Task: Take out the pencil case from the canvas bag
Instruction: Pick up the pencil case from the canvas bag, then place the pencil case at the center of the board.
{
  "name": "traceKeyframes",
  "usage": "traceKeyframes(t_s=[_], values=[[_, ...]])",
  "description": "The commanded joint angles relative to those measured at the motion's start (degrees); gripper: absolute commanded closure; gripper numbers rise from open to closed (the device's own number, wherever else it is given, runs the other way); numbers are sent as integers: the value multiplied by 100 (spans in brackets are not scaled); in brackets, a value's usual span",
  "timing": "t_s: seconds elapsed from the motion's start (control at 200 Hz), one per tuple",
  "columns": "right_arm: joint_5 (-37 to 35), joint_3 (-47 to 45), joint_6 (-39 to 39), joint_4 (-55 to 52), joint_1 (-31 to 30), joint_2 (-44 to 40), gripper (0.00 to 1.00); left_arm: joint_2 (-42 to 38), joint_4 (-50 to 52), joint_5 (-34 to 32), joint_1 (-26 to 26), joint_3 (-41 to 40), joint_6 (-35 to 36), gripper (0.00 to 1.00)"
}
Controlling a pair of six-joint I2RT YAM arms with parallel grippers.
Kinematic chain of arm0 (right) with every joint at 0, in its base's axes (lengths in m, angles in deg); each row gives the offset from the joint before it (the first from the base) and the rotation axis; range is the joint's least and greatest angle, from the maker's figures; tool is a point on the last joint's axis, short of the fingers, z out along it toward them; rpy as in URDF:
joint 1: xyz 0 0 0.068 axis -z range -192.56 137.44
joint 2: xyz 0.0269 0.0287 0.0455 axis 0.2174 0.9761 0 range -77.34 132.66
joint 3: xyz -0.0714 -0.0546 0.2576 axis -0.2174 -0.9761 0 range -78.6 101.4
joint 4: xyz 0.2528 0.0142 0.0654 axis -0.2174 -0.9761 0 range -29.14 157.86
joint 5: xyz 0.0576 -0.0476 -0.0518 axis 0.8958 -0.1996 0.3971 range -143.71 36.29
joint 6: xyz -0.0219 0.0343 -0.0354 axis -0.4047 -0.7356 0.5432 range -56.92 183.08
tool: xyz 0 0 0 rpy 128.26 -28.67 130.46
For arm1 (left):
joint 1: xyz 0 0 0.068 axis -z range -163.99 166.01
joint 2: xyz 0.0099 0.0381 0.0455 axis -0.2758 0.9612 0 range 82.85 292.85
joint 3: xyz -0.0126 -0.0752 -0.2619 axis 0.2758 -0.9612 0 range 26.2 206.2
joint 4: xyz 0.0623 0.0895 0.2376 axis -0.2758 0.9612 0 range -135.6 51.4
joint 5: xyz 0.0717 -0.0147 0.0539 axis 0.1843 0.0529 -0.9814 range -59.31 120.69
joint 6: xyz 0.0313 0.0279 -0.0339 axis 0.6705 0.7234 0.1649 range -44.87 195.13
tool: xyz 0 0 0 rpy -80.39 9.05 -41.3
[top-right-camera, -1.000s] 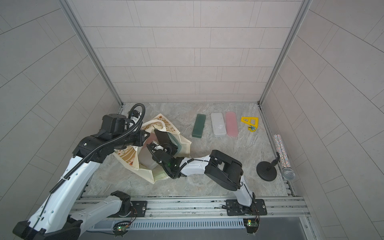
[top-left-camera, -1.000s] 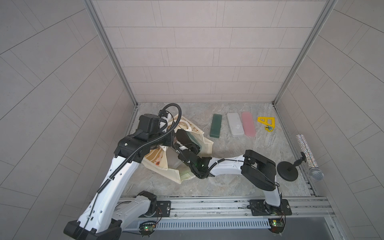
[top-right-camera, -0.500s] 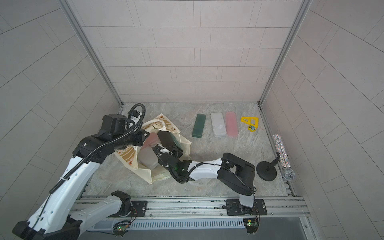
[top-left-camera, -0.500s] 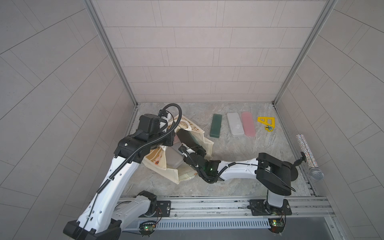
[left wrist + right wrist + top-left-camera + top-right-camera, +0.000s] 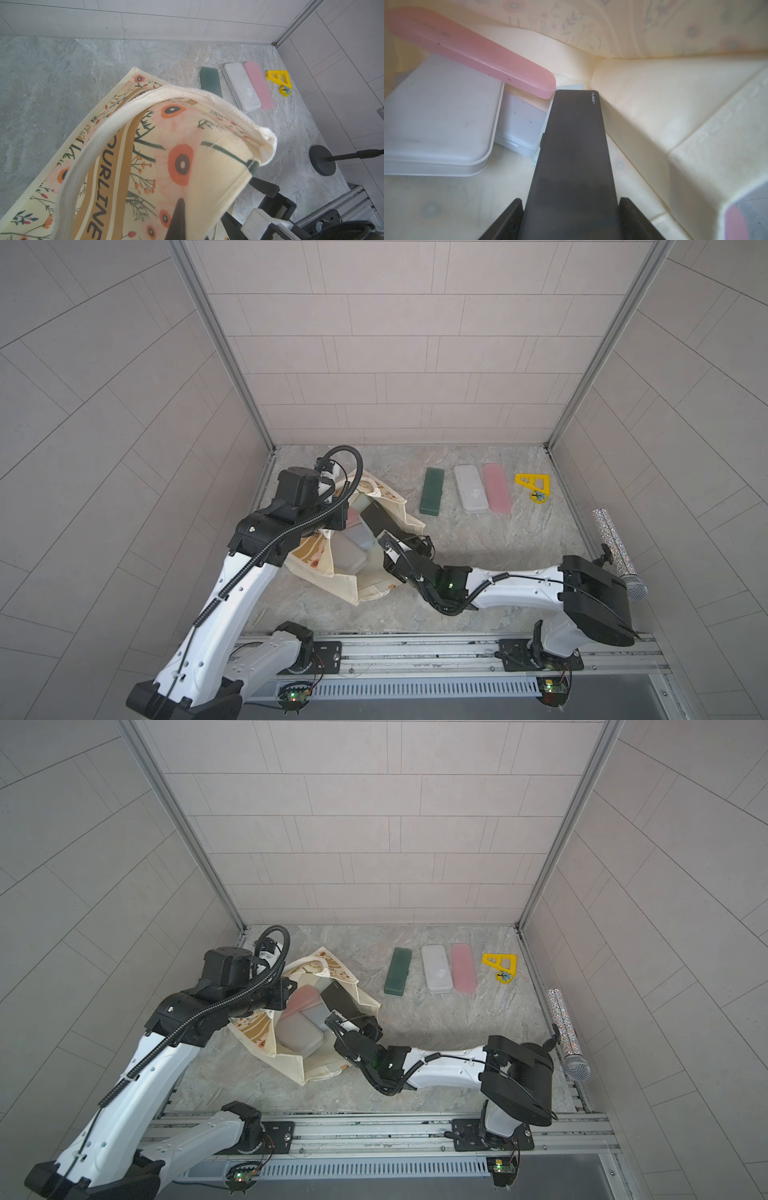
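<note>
Your left arm (image 5: pixel 232 605) rises from the rail and bends down over the canvas bag (image 5: pixel 318 562), with its wrist above the bag's rim. Your right arm (image 5: pixel 519 578) lies low and nearly straight across the bench (image 5: pixel 490 539), and its wrist is at the bag's open mouth.

The bag slumps open on the bench. Inside it, ahead of the right gripper (image 5: pixel 571 220), a large white case (image 5: pixel 436 124) overlaps a smaller white case (image 5: pixel 519 126), and a pink pencil case (image 5: pixel 467 54) leans across both.

Your left gripper (image 5: pixel 178 220) is closed on the bag's fabric beside the cream webbing handle (image 5: pixel 99 135), holding that side raised. Your right gripper clamps the near end of the black pencil case (image 5: pixel 571 145), one finger on each long edge. The case tilts away from the gripper into the bag, and its far end sits just beside the pink pencil case's tip.

Well beyond the right gripper, outside the bag, a loose green case (image 5: pixel 432 491), a loose white case (image 5: pixel 470 488) and a loose pink case (image 5: pixel 496 488) lie side by side, with a yellow triangular piece (image 5: pixel 533 485) next to them
</note>
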Motion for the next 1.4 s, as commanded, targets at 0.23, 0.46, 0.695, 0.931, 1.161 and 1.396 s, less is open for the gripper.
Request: traceKeyframes(t_s=[0.23, 0.46, 0.695, 0.931, 1.161, 1.396], values=[[414, -394, -408, -778, -37, -924, 35, 143, -681, -886, -5, 339, -166, 100], [409, -822, -718, -1164, -37, -1648, 35, 331, -659, -1389, -8, 534, -62, 100], [411, -1275, -1065, -1501, -37, -2292, 35, 460, -542, -2304, -22, 688, -26, 100], [281, -1672, -1282, -1801, -28, -2954, 36, 531, -439, -2913, -76, 798, 19, 100], [470, -1888, -1609, -2076, -24, -3380, 36, 532, -348, -3385, -102, 849, 55, 100], [567, -2032, -1830, -2604, -37, -4049, 36, 529, -316, -3685, -164, 868, 55, 100]])
